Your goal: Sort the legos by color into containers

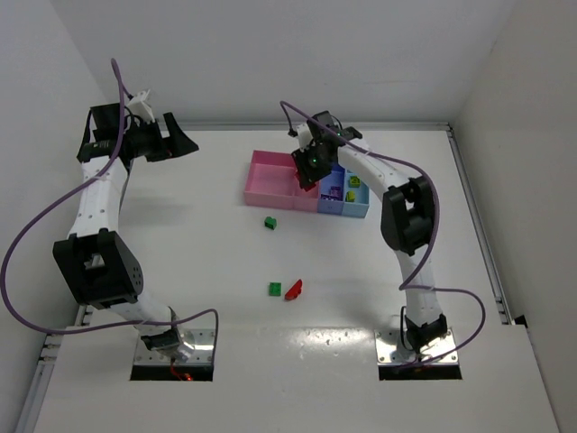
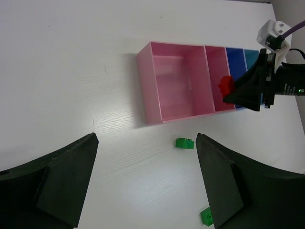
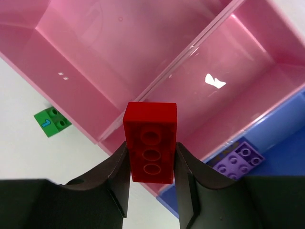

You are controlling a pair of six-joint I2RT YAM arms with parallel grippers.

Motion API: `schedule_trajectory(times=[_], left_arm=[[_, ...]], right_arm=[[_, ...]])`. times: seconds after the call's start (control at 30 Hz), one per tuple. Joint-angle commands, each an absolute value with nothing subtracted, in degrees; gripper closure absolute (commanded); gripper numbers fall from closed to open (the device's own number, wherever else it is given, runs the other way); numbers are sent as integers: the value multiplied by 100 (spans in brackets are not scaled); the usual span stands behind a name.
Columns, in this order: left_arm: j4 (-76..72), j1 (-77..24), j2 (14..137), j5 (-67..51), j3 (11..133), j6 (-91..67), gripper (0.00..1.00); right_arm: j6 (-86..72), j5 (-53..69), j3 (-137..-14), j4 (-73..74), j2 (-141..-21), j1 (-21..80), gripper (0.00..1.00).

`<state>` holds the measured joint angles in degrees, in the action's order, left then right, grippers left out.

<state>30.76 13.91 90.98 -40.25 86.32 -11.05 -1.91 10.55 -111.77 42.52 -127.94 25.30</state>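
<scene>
The four joined bins [image 1: 270, 176] stand at the table's far middle: wide pink, narrower pink, blue-violet, light blue. My right gripper [image 3: 150, 162] is shut on a red brick [image 3: 150, 143] and holds it above the narrower pink bin [image 3: 228, 81]. Both pink bins look empty. A purple brick [image 3: 238, 160] lies in the blue-violet bin. Yellow-green bricks [image 1: 353, 183] lie in the light blue bin. My left gripper [image 2: 147, 176] is open and empty, high at the far left.
A dark green brick [image 1: 270, 222] lies just in front of the wide pink bin. Another green brick [image 1: 274, 289] and a second red brick [image 1: 293, 290] lie together nearer the arm bases. Walls close the table at the back and on both sides.
</scene>
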Motion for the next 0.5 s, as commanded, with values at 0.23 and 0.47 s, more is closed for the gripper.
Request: schedule_trajectory(times=[0.23, 0.47], left_arm=[[2900, 1196, 9088, -4052, 8728, -827, 10], [3154, 818, 8921, -3980, 8613, -230, 10]], right_arm=[[-756, 792, -11637, 4061, -12946, 2619, 28], [-642, 484, -11340, 4061, -12280, 2619, 22]])
